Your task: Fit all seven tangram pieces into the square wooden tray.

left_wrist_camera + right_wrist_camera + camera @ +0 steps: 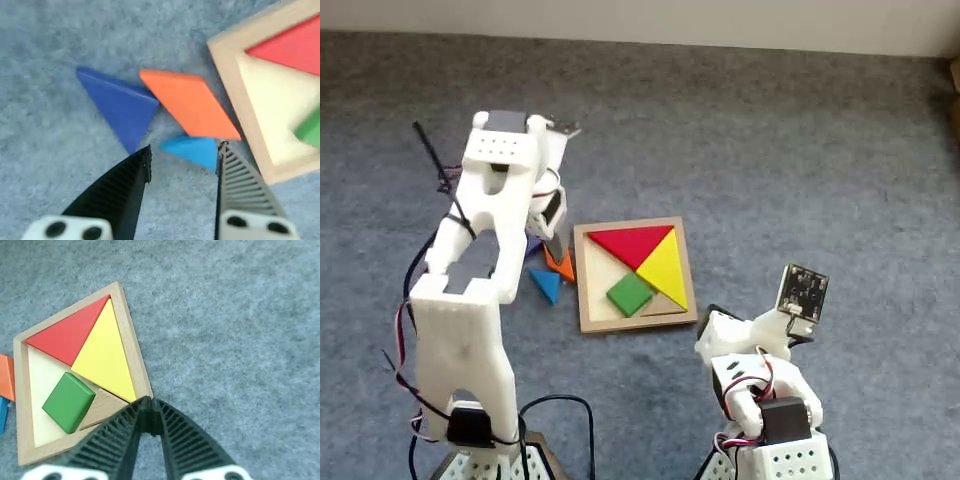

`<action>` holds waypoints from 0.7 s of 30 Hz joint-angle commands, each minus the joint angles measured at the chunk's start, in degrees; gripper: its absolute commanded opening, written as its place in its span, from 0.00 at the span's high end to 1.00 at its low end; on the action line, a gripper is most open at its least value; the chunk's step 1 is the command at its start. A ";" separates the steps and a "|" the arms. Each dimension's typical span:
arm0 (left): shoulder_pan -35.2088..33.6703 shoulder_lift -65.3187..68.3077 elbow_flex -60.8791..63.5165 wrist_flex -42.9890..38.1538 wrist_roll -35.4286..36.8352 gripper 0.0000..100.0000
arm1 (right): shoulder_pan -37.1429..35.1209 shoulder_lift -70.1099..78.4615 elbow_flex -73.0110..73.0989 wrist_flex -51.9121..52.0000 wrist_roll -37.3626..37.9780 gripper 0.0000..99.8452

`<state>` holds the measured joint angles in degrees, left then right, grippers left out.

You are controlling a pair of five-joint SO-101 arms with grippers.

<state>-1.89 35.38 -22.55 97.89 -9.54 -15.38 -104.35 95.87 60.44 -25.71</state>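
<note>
The square wooden tray (638, 323) lies at the centre of the high view on the grey tabletop (800, 150); four pieces sit inside it, a red triangle (628, 244) along its upper edge, a yellow triangle (666, 268) on the right, a green square (630, 294) below them and a wood-coloured triangle (667, 304) in the lower right corner; its left strip is bare, most likely kept for the rest. Three pieces wait just left of the tray: an orange parallelogram (189, 105) close to the rim, a dark blue triangle (120, 105) touching its far corner, and a small light blue triangle (192, 150). The left gripper (183, 154) hangs over them with its jaws spread wide and nothing held, straddling the light blue triangle, seemingly lined up to pick it; the right gripper (150, 405), jaws closed together and empty, sits at the lower right by the tray's corner, probably parked out of the way.
</note>
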 commanded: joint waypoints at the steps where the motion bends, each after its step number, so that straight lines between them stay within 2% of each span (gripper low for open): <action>1: -0.66 4.00 -0.75 -5.19 -0.18 0.78 | 0.84 -0.84 6.02 -1.01 0.62 1.00; 7: -0.40 6.46 -0.92 -6.86 3.60 0.77 | 0.84 -0.84 6.02 -1.01 0.62 1.00; 21: 6.73 6.55 -0.84 -7.65 3.78 0.78 | 0.84 -0.84 6.02 -1.01 0.62 1.00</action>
<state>1.19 41.45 -22.81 92.00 -6.81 -15.38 -104.35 95.87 60.44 -25.71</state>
